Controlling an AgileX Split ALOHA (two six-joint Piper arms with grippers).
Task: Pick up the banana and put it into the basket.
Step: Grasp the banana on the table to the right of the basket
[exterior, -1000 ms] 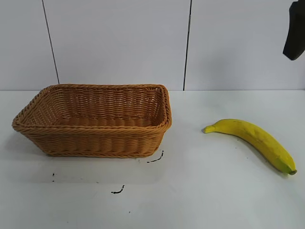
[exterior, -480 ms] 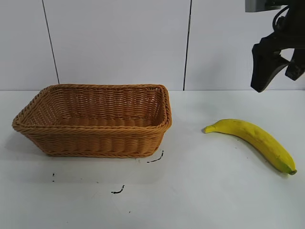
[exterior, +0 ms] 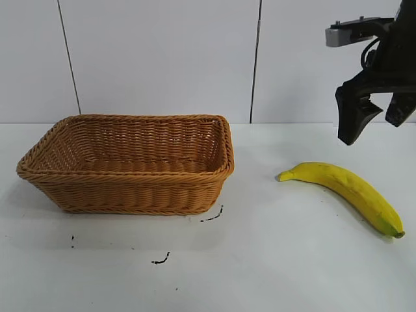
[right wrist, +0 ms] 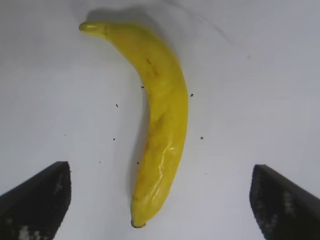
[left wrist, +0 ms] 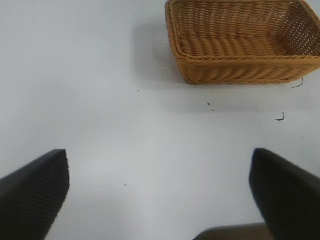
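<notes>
Right gripper (exterior: 377,120) dropped lower since earlier frame, jaws spread wide, empty, above banana (exterior: 344,193). Banana on white table (exterior: 273,260), well apart from basket (exterior: 130,162), at its 3 o'clock; long axis runs 10-to-4 in exterior view. Left gripper (left wrist: 160,200) open, idle, farther off. Room around banana ample.

right gripper (exterior: 376,127) above banana (exterior: 344,190), basket (exterior: 130,195) left

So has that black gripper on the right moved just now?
Yes. The right gripper, open, has come in and down toward the long yellow banana, measured against the dark wall seam.
</notes>
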